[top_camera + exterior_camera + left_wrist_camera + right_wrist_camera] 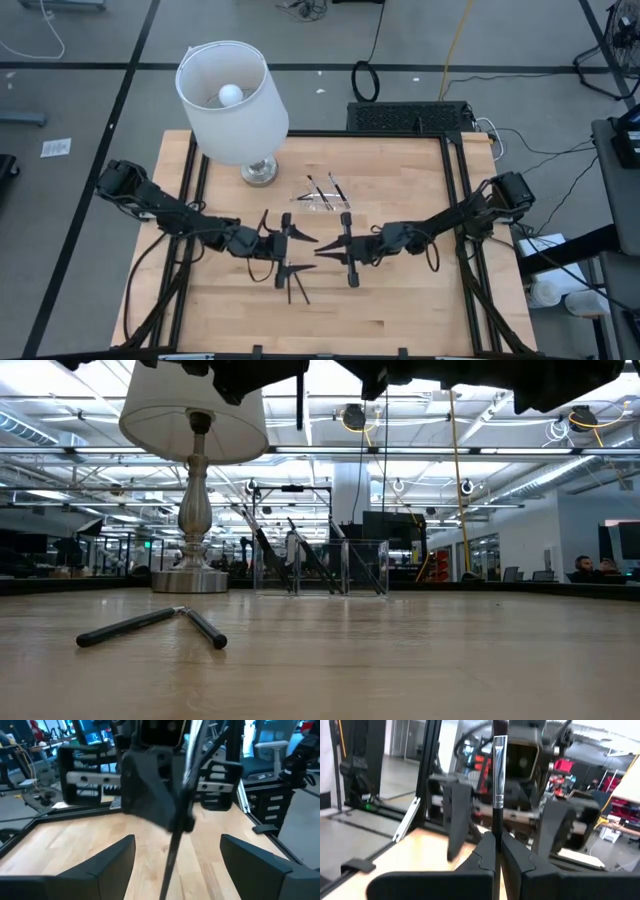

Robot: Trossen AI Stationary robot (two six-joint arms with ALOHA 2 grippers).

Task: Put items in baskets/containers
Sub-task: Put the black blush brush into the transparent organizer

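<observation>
My right gripper [496, 851] is shut on one thin dark stick with a metal ferrule [499, 767], above the table's middle [325, 250]. My left gripper [175, 865] faces it, open; its fingers stand on either side of that stick's dark end [170, 865] without touching it. Two more sticks [295, 285] lie crossed on the wood near the table's near edge, also in the low view [150, 625]. The clear tray [320, 195] stands farther back with several sticks leaning inside it [300, 560]. My right gripper pinches the stick's dark shaft [496, 827] just below the metal ferrule, between its two fingers. The fingers come level from the table's right and lie across the stick. The stick stands nearly upright, ferrule end up, and is lifted clear of the table.
A lamp with a white shade [232, 100] and a metal base [259, 172] stands at the far left of the table, close to the tray. Bare wood lies toward the near edge [400, 320].
</observation>
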